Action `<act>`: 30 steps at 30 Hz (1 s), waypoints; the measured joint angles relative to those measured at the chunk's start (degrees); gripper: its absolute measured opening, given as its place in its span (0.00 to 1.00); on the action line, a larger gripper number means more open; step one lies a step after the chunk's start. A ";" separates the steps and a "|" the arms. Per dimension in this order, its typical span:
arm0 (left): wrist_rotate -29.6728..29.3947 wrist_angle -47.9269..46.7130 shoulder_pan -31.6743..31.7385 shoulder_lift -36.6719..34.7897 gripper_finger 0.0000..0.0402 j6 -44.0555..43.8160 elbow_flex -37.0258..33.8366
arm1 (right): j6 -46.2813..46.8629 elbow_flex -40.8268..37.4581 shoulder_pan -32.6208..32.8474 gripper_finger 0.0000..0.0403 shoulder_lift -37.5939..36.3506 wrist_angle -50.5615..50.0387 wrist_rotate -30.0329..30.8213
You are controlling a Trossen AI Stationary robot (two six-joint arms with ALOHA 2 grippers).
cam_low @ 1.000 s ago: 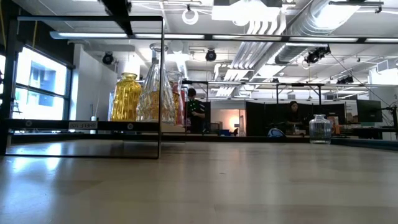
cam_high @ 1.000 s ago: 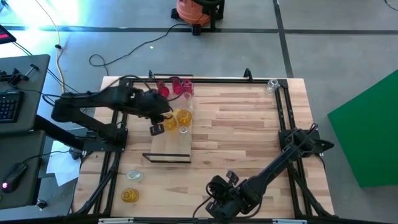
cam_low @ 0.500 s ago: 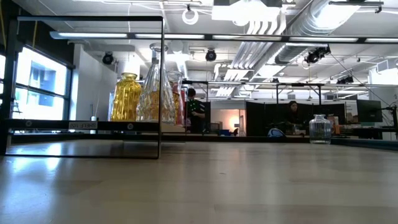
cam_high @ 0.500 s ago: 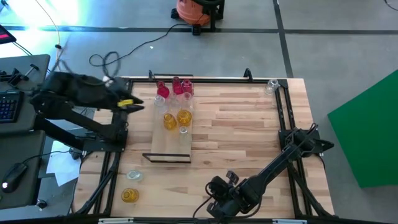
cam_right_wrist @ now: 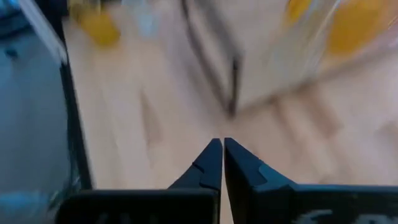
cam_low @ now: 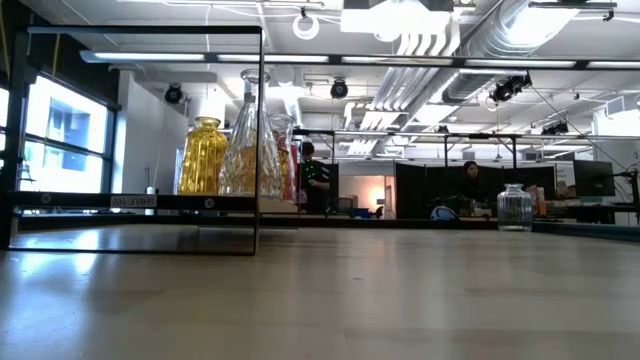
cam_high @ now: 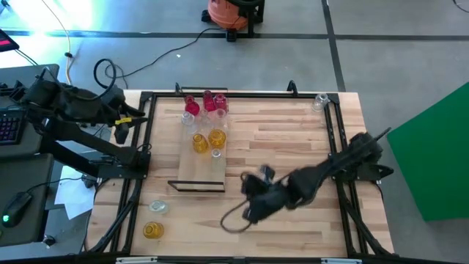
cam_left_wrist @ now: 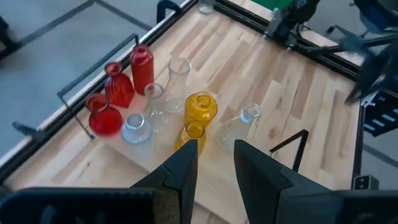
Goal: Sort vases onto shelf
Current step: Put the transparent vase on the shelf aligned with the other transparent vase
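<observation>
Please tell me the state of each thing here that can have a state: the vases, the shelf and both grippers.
Left gripper: fingers apart, holding nothing, beyond the table's left edge.
Right gripper: fingers shut, empty, above the table near the shelf.
Shelf: flat on the table, vases on its far half.
Red vases: upright on the shelf.
Yellow vases: upright on the shelf.
Yellow vase: off the shelf, near left corner.
Clear vase: off the shelf, far right corner.

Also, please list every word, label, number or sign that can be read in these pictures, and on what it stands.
White label on the dark front strip of the flat light-wood shelf: it carries print, but too small to read.
Red, amber-yellow and clear glass vases: no text visible.
Nothing else is legible in any view.
</observation>
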 joint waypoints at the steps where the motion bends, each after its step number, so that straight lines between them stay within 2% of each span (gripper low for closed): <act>1: 0.10 -0.45 0.00 -0.01 0.23 -0.94 -0.02 | -2.41 0.00 -0.78 0.00 -1.50 0.48 1.69; 6: 1.42 -0.59 0.02 0.01 0.23 -4.52 -1.26 | -10.77 0.04 -4.45 0.00 -10.17 1.41 10.43; 10: 2.96 -0.74 0.02 0.03 0.24 -6.17 -4.67 | -11.99 0.07 -7.97 0.00 -16.55 -3.28 18.41; 14: 5.06 -0.58 0.02 0.10 0.23 -7.63 -8.67 | -10.24 0.07 -12.90 0.00 -21.50 -8.69 20.70; 17: 4.53 0.79 0.02 0.12 0.23 -8.07 -10.11 | -9.42 0.07 -17.39 0.00 -23.34 -11.89 18.55; 21: 1.86 3.82 0.02 -0.39 0.22 -3.48 -10.82 | -6.88 0.07 -24.48 0.00 -23.82 -18.11 13.54; 27: -8.15 5.86 0.11 -1.15 0.22 1.74 -10.82 | -6.39 -0.13 -37.42 0.00 -21.58 -24.81 -0.76; 30: -9.88 6.46 0.11 -1.15 0.22 4.43 -10.80 | -10.57 -0.13 -42.73 0.00 -20.19 -24.90 -6.22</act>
